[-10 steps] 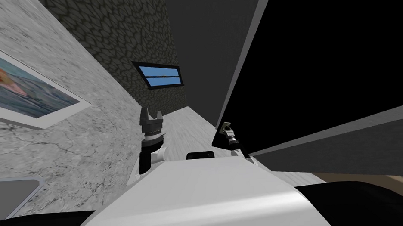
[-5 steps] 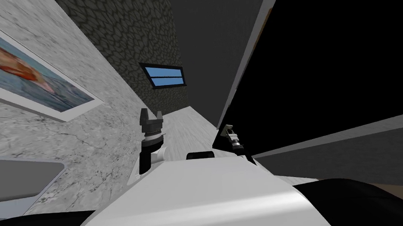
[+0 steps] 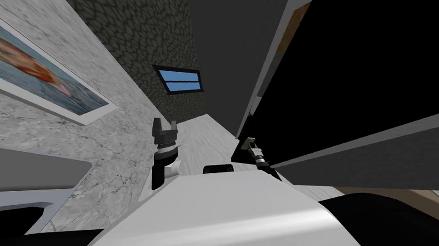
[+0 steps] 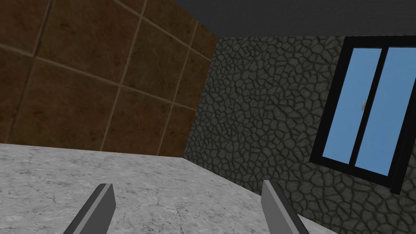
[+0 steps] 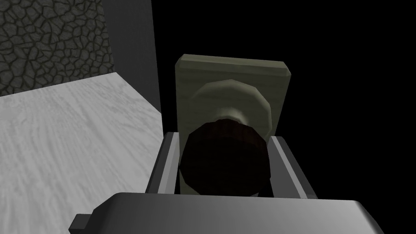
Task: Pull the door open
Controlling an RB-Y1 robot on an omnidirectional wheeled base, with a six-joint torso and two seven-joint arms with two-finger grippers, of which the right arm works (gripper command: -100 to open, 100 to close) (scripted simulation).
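The right gripper (image 5: 224, 138) pinches the dark round door knob (image 5: 223, 162) low at the robot's right front, one finger pressed to each side. Just behind the knob, its greenish plate (image 5: 233, 73) sits on a black surface. The left gripper (image 4: 185, 185) hangs forward on the left, fingers spread.

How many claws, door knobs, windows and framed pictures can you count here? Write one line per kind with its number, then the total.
Claws: 2, left claw, right claw
Door knob: 1
Window: 1
Framed picture: 1
Total: 5
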